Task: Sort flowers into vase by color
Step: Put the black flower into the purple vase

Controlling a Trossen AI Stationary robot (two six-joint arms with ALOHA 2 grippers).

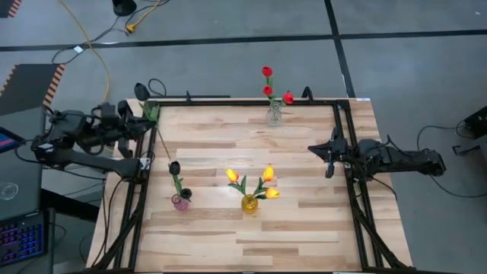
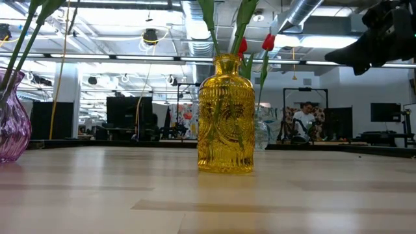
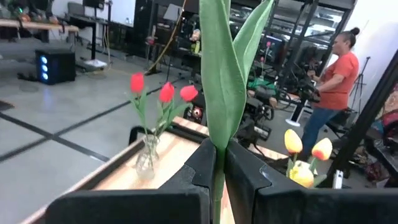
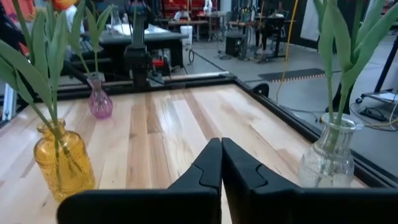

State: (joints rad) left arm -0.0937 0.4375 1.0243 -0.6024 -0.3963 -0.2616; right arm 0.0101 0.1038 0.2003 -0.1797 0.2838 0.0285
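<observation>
Left gripper (image 3: pixel 217 163) is clamped on a black flower's (image 1: pixel 141 91) stem at the table's far left corner, the stem slanting toward the pink vase (image 1: pixel 180 202), nearest this arm. Right gripper (image 4: pixel 221 163) waits, closed, empty.

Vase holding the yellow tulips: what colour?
Amber-yellow embossed glass vase, clearest in the low view.

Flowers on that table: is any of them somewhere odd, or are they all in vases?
One is not: a black flower hangs past the table's far left corner, its stem pinched in the shut left gripper. The others stand in their vases.
</observation>
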